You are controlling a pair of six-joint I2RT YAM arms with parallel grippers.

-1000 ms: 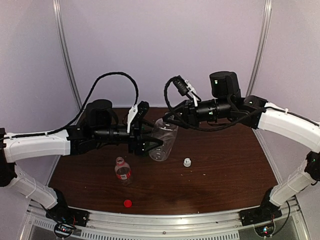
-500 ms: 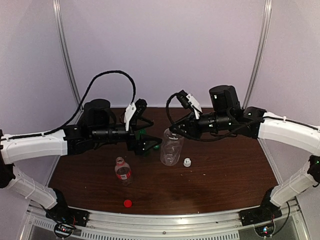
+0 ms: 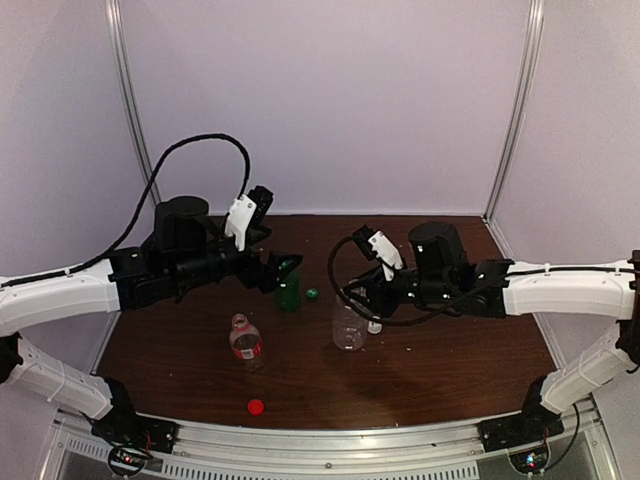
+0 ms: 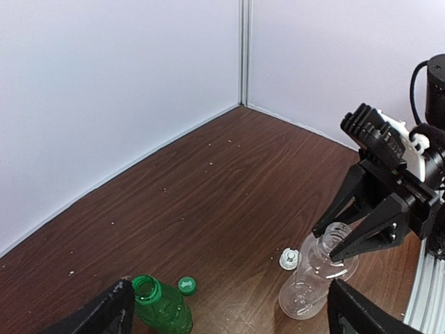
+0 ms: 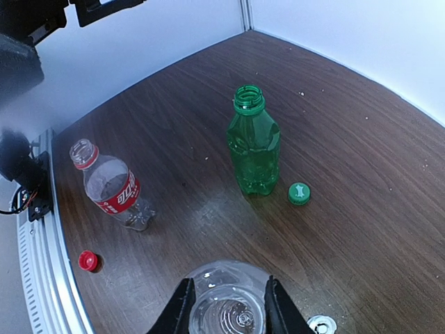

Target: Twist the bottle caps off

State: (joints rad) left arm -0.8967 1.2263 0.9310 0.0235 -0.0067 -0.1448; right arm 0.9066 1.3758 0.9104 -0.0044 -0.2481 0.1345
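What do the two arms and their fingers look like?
The left arm and right arm have white links and black wrist sections. The fingers are black and angular. A black cable loops at each wrist, beside a small white part.

The top view looks down from behind, while both close wrist views share the green bottle [image 5: 254, 142].
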